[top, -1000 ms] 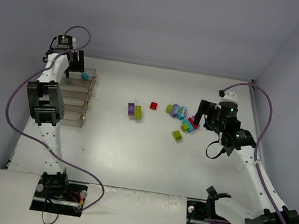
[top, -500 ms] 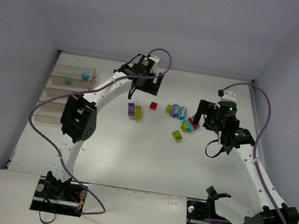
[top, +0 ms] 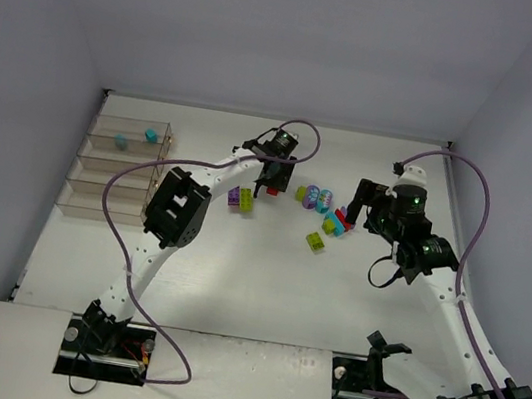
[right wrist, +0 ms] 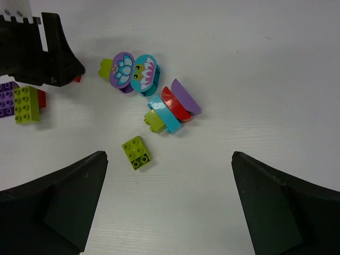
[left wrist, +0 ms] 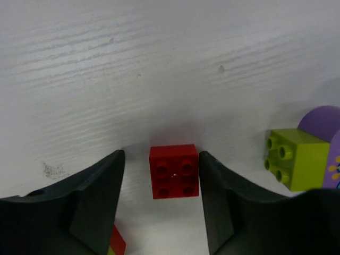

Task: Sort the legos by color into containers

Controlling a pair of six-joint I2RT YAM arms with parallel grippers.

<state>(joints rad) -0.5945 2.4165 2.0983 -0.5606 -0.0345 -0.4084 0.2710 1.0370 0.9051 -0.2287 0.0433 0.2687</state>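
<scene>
- The left gripper (left wrist: 162,155) is down at the white table (top: 234,275) with its jaws apart, one finger on each side of a small red brick (left wrist: 174,171).
- In the wrist view, the finger on the right sits just against the brick's edge. The finger on the left stands off with a clear gap, so nothing is clamped.
- The red brick lies flat on the table, studs up, between those fingers.
- Just to the right of it in that view lies a lime block (left wrist: 297,159), touching a purple disc (left wrist: 321,119) behind it.
- On the other side of the left gripper, a purple brick (right wrist: 6,98) and a lime-green brick (right wrist: 26,103) sit pressed together.
- The right gripper (right wrist: 169,156) hangs above the table with its jaws spread wide and nothing between them, over the scattered pieces.
- Right below it a loose lime brick (right wrist: 136,152) lies on its own.
- Just past that is a tight knot: a cyan curved piece (right wrist: 169,119), a red piece (right wrist: 176,105) and a purple half-round (right wrist: 187,96) leaning side by side, with a small lime piece (right wrist: 155,121) at the end.
- A cyan disc (right wrist: 146,74) with a flower print lies beside the purple disc.
- The containers (top: 112,178) stand in a row along the left edge of the table, well apart from both grippers.
- The farthest bin holds two cyan bricks (top: 153,133).
</scene>
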